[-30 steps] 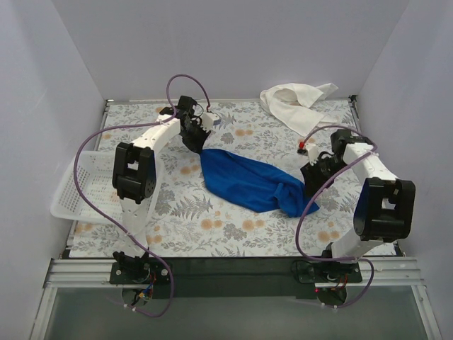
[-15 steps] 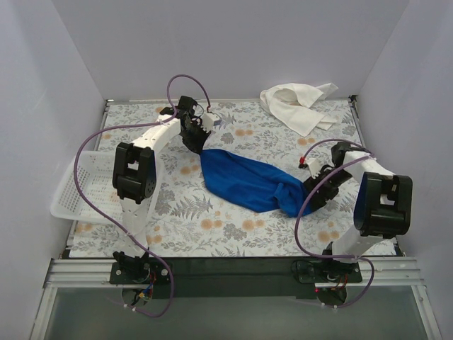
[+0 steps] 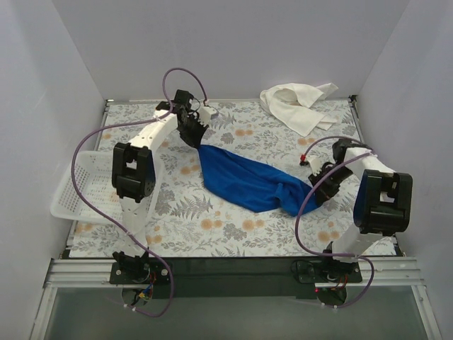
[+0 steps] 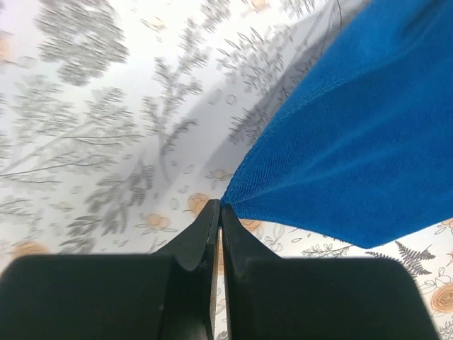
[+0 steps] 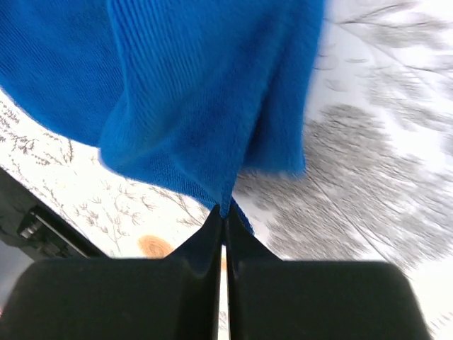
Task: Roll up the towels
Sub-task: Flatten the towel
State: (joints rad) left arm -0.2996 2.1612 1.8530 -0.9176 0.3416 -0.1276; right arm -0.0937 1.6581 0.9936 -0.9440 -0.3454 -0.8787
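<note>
The blue towel (image 3: 248, 180) lies crumpled in a long diagonal band across the middle of the flowered mat. My left gripper (image 3: 199, 140) is shut on its far left corner; the wrist view shows that corner (image 4: 233, 195) pinched at the tips of the jaws (image 4: 219, 207). My right gripper (image 3: 313, 193) is shut on the towel's near right end, where a fold of blue cloth (image 5: 205, 106) runs down into the closed jaws (image 5: 222, 211). The white towel (image 3: 297, 103) sits bunched at the back right, apart from both grippers.
A white perforated basket (image 3: 78, 185) hangs over the left edge of the mat beside the left arm. White walls enclose the mat (image 3: 233, 230) on three sides. Purple cables loop over both arms.
My right gripper has moved down onto the towel's right end and shut on it. The left gripper has barely moved its corner.
</note>
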